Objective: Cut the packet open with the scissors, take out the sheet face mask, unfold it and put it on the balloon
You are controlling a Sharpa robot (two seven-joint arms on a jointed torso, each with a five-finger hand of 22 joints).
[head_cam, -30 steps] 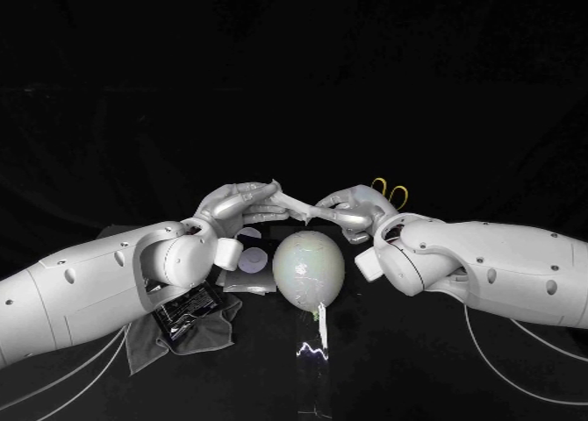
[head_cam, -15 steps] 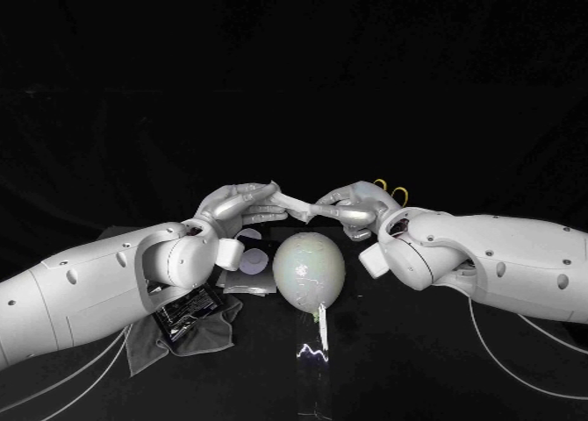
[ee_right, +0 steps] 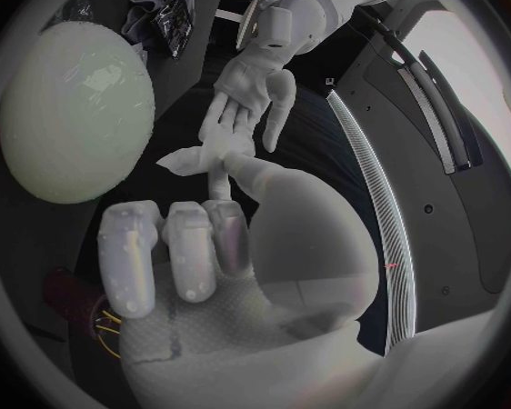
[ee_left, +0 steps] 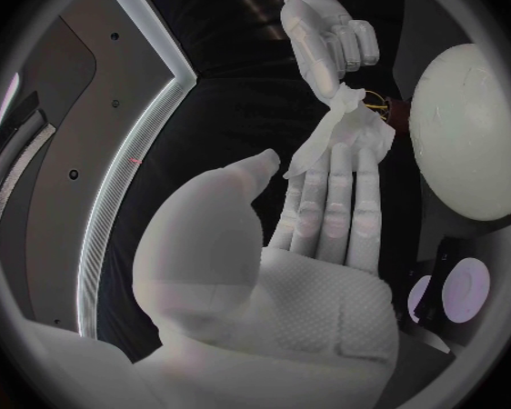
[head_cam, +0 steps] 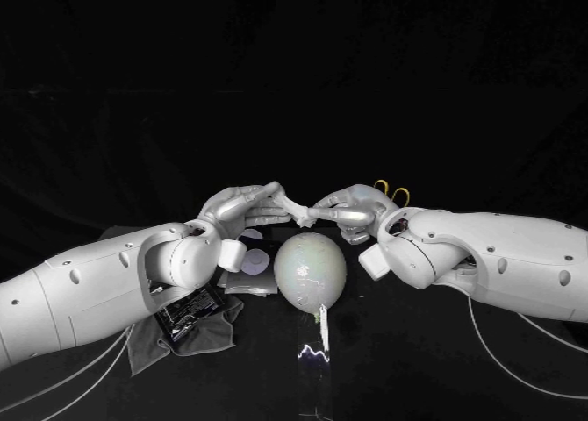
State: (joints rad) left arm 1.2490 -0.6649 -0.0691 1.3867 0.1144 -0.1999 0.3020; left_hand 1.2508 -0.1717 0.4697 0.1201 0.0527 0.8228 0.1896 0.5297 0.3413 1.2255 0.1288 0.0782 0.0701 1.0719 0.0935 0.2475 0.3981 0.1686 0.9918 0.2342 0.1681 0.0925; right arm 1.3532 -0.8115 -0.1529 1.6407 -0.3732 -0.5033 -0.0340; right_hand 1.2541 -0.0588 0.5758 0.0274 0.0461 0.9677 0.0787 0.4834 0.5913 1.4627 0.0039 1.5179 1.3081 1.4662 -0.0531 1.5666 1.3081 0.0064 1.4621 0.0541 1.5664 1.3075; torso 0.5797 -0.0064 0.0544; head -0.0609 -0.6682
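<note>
Head view showed the sheet face mask (head_cam: 294, 207), still bunched, pinched by the right hand only, resting against the open left hand's fingers. It spanned crosswise just past the balloon (head_cam: 307, 267)'s far end, both hands equally near.

Dim black backdrop, soft sheen on balloon (head_cam: 307, 267), wrist views fisheye-bent at edges

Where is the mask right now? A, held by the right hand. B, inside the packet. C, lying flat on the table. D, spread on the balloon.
A: only the right hand pinches the crumpled mask, clear of the balloon.
</note>
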